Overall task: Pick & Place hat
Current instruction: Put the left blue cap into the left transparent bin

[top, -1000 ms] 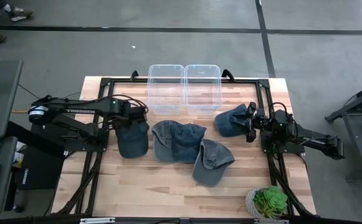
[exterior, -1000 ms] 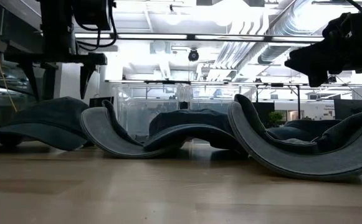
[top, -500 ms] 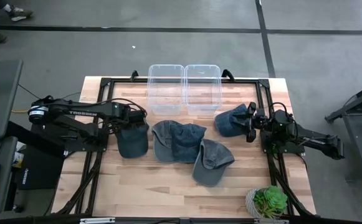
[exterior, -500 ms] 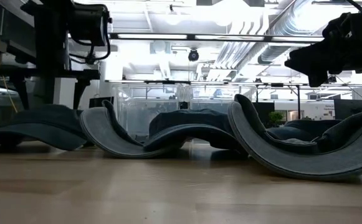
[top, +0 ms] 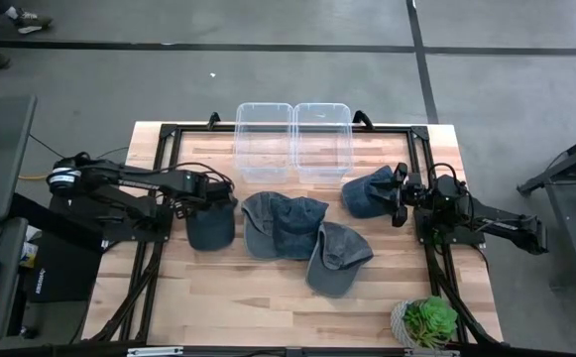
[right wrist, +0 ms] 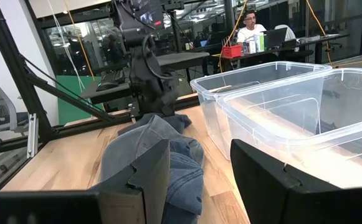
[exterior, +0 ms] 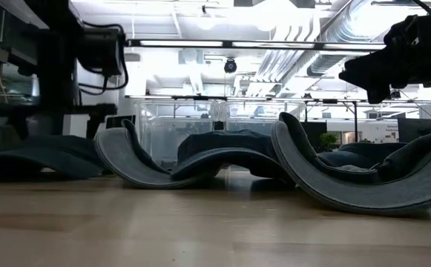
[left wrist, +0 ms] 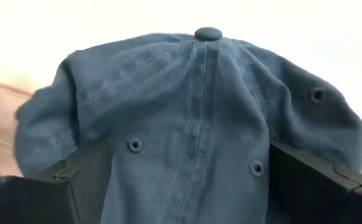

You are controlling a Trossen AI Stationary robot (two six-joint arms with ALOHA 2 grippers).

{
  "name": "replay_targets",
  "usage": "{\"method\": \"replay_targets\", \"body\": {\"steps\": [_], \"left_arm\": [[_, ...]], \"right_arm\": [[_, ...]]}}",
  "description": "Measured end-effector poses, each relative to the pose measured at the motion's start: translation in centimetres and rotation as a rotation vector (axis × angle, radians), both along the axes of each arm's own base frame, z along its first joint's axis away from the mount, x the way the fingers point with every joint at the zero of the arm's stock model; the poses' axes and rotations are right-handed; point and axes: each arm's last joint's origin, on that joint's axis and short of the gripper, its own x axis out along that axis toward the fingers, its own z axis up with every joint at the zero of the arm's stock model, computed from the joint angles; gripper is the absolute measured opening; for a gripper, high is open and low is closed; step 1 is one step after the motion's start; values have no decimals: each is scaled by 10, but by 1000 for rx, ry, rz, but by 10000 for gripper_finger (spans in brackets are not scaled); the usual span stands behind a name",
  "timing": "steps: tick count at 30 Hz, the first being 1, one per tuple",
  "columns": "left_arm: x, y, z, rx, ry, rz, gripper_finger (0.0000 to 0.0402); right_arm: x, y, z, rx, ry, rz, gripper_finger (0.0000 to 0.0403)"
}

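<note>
Left gripper (top: 211,201) sits low on the leftmost hat (top: 210,226), fingers (left wrist: 56,186) spread around its crown; right gripper (top: 399,194) waits spread beside the bins (top: 293,139).

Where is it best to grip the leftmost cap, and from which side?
Judging by the views, grip the leftmost cap at its rounded crown, from above. It lies crown up, with soft fabric that can bunch. The left gripper is already over it, one finger on each side of the crown.

No text, label, brand or number is showing clearly enough to read in any view, except the brand name TROSSEN on the left arm. Nothing legible is appearing on the hats or the bins.
</note>
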Motion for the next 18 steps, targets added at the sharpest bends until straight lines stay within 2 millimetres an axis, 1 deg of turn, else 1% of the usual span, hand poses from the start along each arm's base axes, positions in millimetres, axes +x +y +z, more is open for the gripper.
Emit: {"method": "replay_targets", "body": {"steps": [5, 12, 15, 18], "left_arm": [[5, 1, -17, -2, 81, -6, 353], [10, 1, -32, -11, 160, -38, 352], [11, 1, -34, -14, 172, -38, 338], [11, 1, -35, -13, 177, -38, 309]], "right_arm": [[0, 0, 0, 0, 0, 0, 165], [0, 0, 0, 0, 0, 0, 165], [0, 0, 0, 0, -1, 0, 165], [0, 0, 0, 0, 0, 0, 165]]}}
